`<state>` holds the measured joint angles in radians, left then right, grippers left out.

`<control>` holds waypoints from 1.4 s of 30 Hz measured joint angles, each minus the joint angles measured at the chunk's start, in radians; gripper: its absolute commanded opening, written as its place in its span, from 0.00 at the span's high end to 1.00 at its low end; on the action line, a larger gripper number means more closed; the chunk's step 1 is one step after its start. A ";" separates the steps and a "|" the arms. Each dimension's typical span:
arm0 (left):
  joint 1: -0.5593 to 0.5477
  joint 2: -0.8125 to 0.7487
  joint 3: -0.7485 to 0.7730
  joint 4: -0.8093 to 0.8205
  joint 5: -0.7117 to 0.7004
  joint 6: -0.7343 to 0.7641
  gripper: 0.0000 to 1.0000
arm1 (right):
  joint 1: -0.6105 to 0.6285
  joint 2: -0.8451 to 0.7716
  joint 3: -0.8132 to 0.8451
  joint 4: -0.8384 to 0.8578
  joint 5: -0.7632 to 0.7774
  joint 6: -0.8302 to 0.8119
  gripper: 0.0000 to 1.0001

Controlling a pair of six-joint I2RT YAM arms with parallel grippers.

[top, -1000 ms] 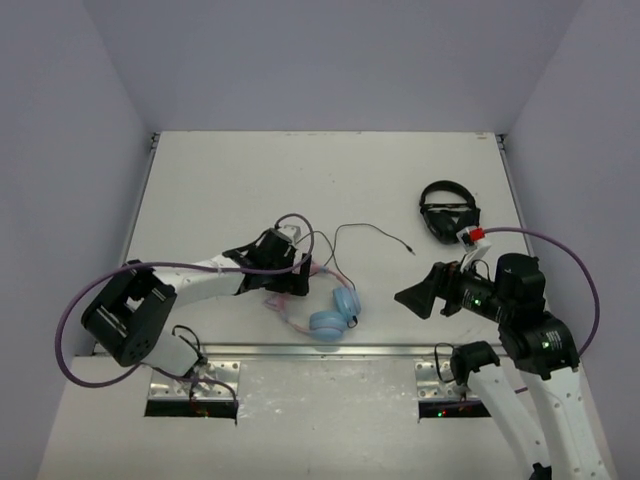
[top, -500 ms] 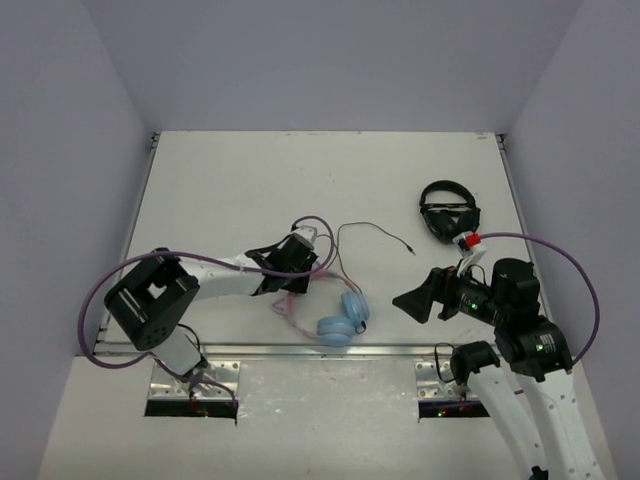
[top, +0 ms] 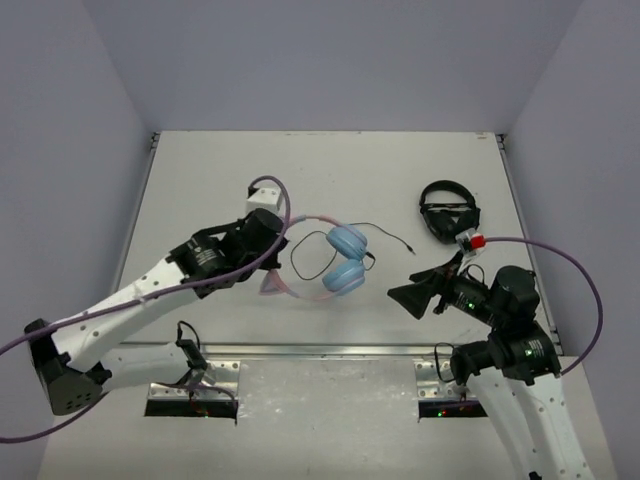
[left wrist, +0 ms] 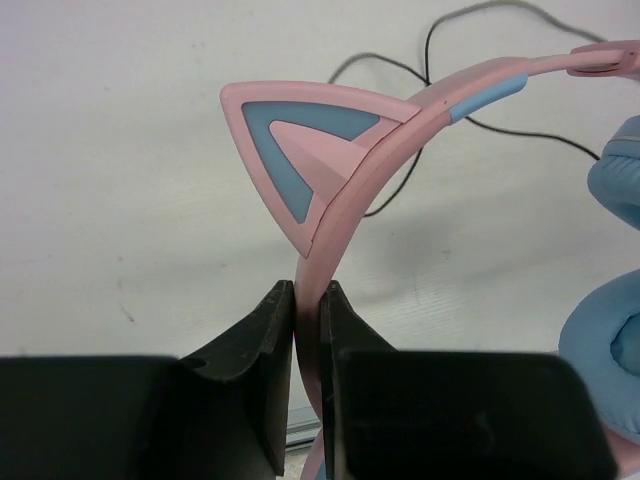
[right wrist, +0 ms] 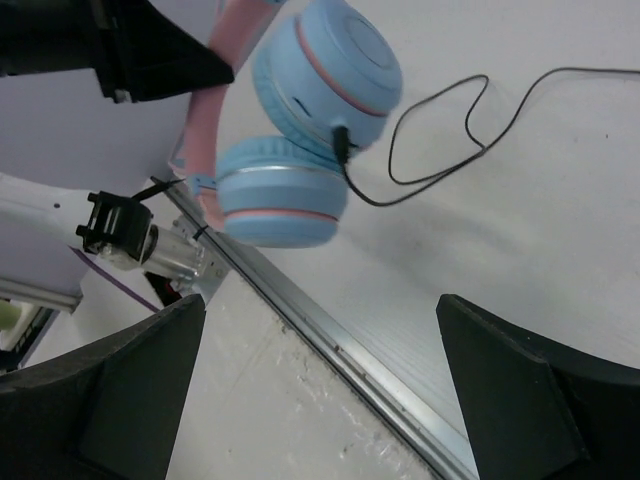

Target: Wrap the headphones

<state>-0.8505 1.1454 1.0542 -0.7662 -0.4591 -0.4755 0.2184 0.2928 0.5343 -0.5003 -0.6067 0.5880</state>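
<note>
Pink plastic of the headband is pinched between the fingers of the left gripper [left wrist: 308, 300], which are clamped tight on the headphones [left wrist: 300, 160] just below one cat ear. In the top view the headphones are held up in the air above the middle of the table [top: 200, 170]. Their two light-blue ear cups [top: 346, 258] are close together on the side toward the right arm. The thin black cable [top: 385, 232] loops by the cups and trails over the tabletop toward the all-black headphones [top: 447, 212], which lie well apart at the right. The right gripper [top: 405, 295] hovers near the cups with its fingers spread wide, holding nothing.
</note>
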 measured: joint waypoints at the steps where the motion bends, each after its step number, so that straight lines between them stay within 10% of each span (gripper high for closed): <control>1: 0.000 -0.046 0.035 -0.042 -0.022 0.002 1.00 | 0.000 -0.004 -0.011 0.034 -0.006 0.000 0.01; 15: 0.000 -0.156 0.635 -0.337 -0.172 0.090 1.00 | 0.000 0.185 -0.095 0.741 -0.210 0.066 0.01; 22: 0.000 -0.190 0.644 -0.321 -0.098 0.076 0.99 | 0.027 0.582 -0.071 1.185 -0.295 0.271 0.01; 29: 0.000 -0.192 0.600 -0.277 -0.039 0.035 1.00 | 0.254 0.771 0.039 1.288 -0.282 0.286 0.09; 42: 0.000 -0.221 0.499 -0.156 0.024 -0.053 1.00 | 0.330 0.842 -0.007 1.444 -0.213 0.280 0.63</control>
<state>-0.8509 0.9241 1.5528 -0.9218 -0.4355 -0.5289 0.5488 1.1347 0.5274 0.9436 -0.8200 0.8680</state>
